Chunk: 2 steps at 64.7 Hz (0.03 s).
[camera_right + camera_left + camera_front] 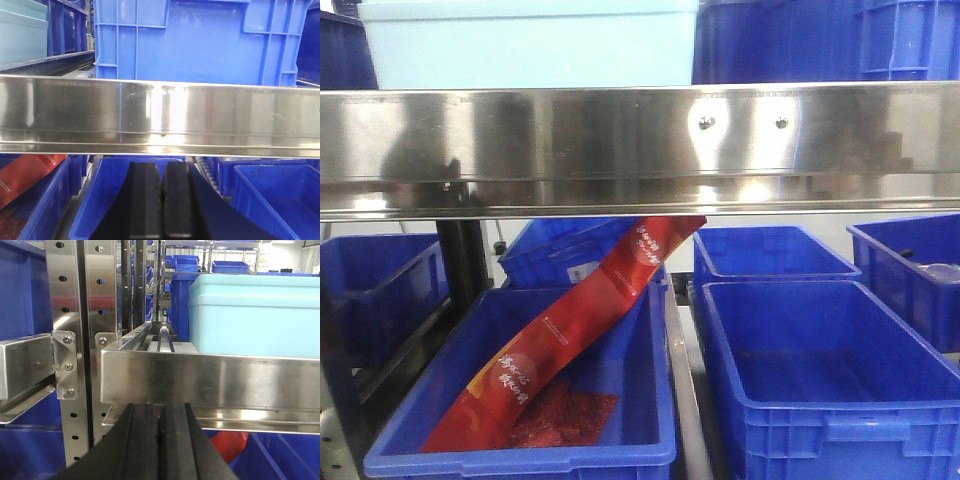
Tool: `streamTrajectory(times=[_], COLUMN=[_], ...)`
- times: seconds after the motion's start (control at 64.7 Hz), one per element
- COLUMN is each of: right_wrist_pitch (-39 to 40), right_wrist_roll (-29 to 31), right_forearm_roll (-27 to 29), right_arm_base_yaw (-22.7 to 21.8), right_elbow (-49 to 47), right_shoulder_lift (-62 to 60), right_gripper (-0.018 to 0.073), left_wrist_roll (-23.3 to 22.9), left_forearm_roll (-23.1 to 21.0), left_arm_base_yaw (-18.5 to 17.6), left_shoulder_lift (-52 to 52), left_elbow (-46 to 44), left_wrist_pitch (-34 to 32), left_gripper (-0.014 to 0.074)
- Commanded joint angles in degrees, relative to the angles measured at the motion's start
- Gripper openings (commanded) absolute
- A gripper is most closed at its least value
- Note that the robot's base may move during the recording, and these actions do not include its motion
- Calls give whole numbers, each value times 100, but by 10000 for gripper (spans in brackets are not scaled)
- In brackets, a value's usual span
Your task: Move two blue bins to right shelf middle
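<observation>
a steel shelf rail (640,150) spans the front view; blue bins (820,390) sit below at 5 and 7 o'clock, a red packet (570,335) leaning in the left one. left gripper (159,440) and right gripper (161,200) are clenched, empty.

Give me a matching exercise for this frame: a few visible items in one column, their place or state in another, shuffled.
Items:
1. red banner
2. pale blue box
3. front right blue bin
4. left tool

Place or state:
A. on the shelf above the steel rail
B. shut, holding nothing
C. leaning out of the front left bin
D. empty, below the rail

Pairs: 1-C, 2-A, 3-D, 4-B
</observation>
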<state>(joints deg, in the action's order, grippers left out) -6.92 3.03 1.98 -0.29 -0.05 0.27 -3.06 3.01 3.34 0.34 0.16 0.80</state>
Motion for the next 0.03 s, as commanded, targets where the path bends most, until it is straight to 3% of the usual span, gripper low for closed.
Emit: streamTrajectory(times=[0.0, 0.015], right_wrist_pitch=[133, 133], right_wrist_roll=[18, 18], right_forearm_roll=[-9, -9], right_arm_base_yaw=[-20, -20], right_elbow=[5, 5], right_shoulder_lift=[-27, -27], right_gripper=[-162, -162], left_wrist_roll=[21, 21], left_forearm_roll=[-28, -28], left_arm_base_yaw=[29, 29], left_shoulder_lift=[-34, -34], left_elbow=[-16, -16], left_wrist_pitch=[-136, -136], left_gripper=[-111, -111])
